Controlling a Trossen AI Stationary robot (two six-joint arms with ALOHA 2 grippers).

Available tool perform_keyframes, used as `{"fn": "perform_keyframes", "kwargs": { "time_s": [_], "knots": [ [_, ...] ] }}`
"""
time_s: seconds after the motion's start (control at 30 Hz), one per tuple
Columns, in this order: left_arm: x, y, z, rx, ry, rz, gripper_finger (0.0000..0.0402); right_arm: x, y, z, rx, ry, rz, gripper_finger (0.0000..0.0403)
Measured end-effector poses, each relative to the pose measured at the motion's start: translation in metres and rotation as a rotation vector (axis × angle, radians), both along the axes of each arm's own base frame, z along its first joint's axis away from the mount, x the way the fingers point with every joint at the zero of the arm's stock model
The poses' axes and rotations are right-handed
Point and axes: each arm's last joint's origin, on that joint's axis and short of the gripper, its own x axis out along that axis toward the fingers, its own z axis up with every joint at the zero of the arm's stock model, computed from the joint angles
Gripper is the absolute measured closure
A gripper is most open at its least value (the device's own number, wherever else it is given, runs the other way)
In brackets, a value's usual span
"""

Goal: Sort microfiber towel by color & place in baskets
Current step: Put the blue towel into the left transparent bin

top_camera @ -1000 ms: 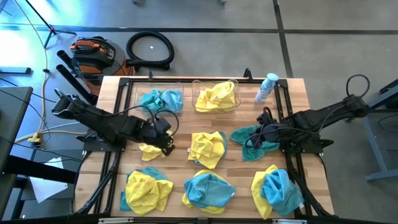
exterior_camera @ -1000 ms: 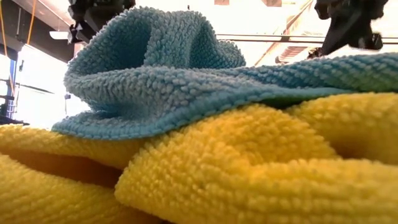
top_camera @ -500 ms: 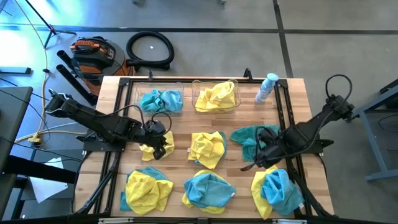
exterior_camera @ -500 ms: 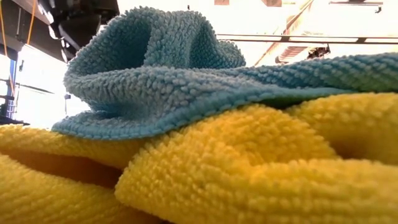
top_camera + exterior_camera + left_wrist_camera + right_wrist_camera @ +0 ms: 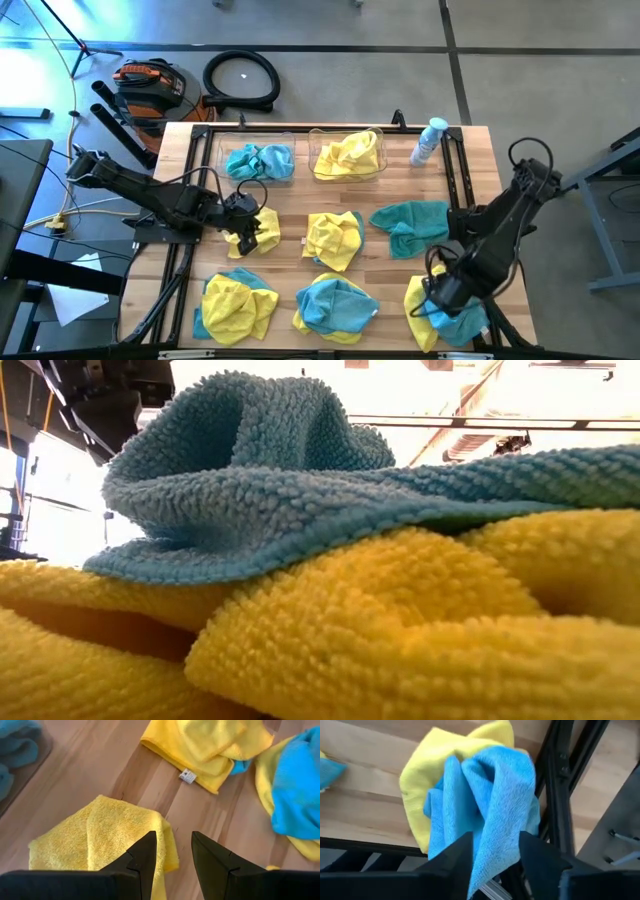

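The left basket [image 5: 258, 160] holds blue towels and the right basket [image 5: 348, 155] holds a yellow towel, both at the far edge. My left gripper [image 5: 245, 226] is open well above a small yellow towel [image 5: 260, 232] lying flat on the table; it also shows in the left wrist view [image 5: 100, 840], where the gripper [image 5: 174, 855] is over the towel's edge. My right gripper [image 5: 440, 295] is open over the near-right pile, a blue towel [image 5: 490, 805] lying on a yellow one [image 5: 420, 785]. My right gripper points down with its fingers [image 5: 462, 857] over the blue towel [image 5: 492, 845]. I cannot tell whether they touch it. The towel lies on the yellow one.
A teal towel [image 5: 412, 225] and a yellow towel [image 5: 333, 238] lie mid-table. Two more blue-and-yellow piles [image 5: 238, 305] [image 5: 335, 303] lie along the near edge; one fills the low view [image 5: 300, 510]. A spray bottle [image 5: 428, 140] stands at the far right.
My right gripper has left the teal towel, which stays on the table, and has swung toward the near edge over the near-right pile. My left gripper has drawn back a little toward the table's left edge, uncovering more of the small yellow towel.
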Motion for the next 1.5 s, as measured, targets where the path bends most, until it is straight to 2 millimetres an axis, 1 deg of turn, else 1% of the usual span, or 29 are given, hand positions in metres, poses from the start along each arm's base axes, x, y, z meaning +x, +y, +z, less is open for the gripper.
{"fn": "perform_keyframes", "kwargs": {
  "time_s": [0.13, 0.27, 0.4, 0.5, 0.57, 0.67, 0.73, 0.83, 0.87, 0.9, 1.0, 1.1, 1.27, 1.33, 1.5],
  "knots": [
    [0.0, 0.0, 0.0, 0.013, 0.005, -0.021, 0.0289, 0.002, 0.016, -0.012, -0.014, 0.01, -0.008, 0.0208],
    [0.001, 0.006, 0.0, -0.012, 0.017, -0.047, 0.0289, 0.008, 0.029, -0.026, -0.014, 0.047, 0.003, 0.0182],
    [0.0, 0.014, 0.004, -0.037, -0.001, -0.072, 0.0289, 0.008, 0.044, -0.041, -0.005, 0.118, 0.028, 0.0171],
    [-0.003, 0.019, 0.01, -0.046, -0.035, -0.062, 0.0289, 0.008, 0.057, -0.051, 0.011, 0.114, 0.05, 0.0178],
    [-0.006, 0.02, 0.013, -0.049, -0.057, -0.055, 0.0289, 0.008, 0.063, -0.058, 0.015, 0.116, 0.055, 0.0195],
    [-0.01, 0.022, 0.019, -0.054, -0.096, -0.055, 0.0289, 0.009, 0.07, -0.068, -0.003, 0.126, 0.061, 0.0242],
    [-0.014, 0.022, 0.023, -0.057, -0.12, -0.056, 0.0289, 0.011, 0.072, -0.073, -0.021, 0.13, 0.071, 0.0287],
    [-0.019, 0.023, 0.028, -0.062, -0.152, -0.057, 0.0289, 0.012, 0.073, -0.079, -0.039, 0.133, 0.076, 0.037],
    [-0.021, 0.023, 0.029, -0.064, -0.162, -0.057, 0.0289, 0.013, 0.073, -0.079, -0.044, 0.123, 0.077, 0.0385],
    [-0.022, 0.024, 0.03, -0.065, -0.169, -0.057, 0.0289, 0.013, 0.073, -0.079, -0.054, 0.109, 0.074, 0.0391],
    [-0.026, 0.024, 0.033, -0.069, -0.193, -0.056, 0.0289, 0.016, 0.07, -0.076, -0.065, 0.075, 0.065, 0.0386],
    [-0.029, 0.025, 0.036, -0.072, -0.211, -0.056, 0.0289, 0.02, 0.064, -0.071, -0.083, 0.016, 0.067, 0.0399],
    [-0.031, 0.025, 0.038, -0.074, -0.225, -0.056, 0.0289, 0.029, 0.051, -0.06, -0.147, -0.132, 0.071, 0.0401],
    [-0.031, 0.025, 0.038, -0.074, -0.224, -0.056, 0.0289, 0.032, 0.046, -0.052, -0.184, -0.22, 0.072, 0.04],
    [-0.032, 0.025, 0.037, -0.071, -0.21, -0.056, 0.0289, 0.037, 0.03, -0.014, -0.349, -0.474, 0.059, 0.0402]
  ]
}}
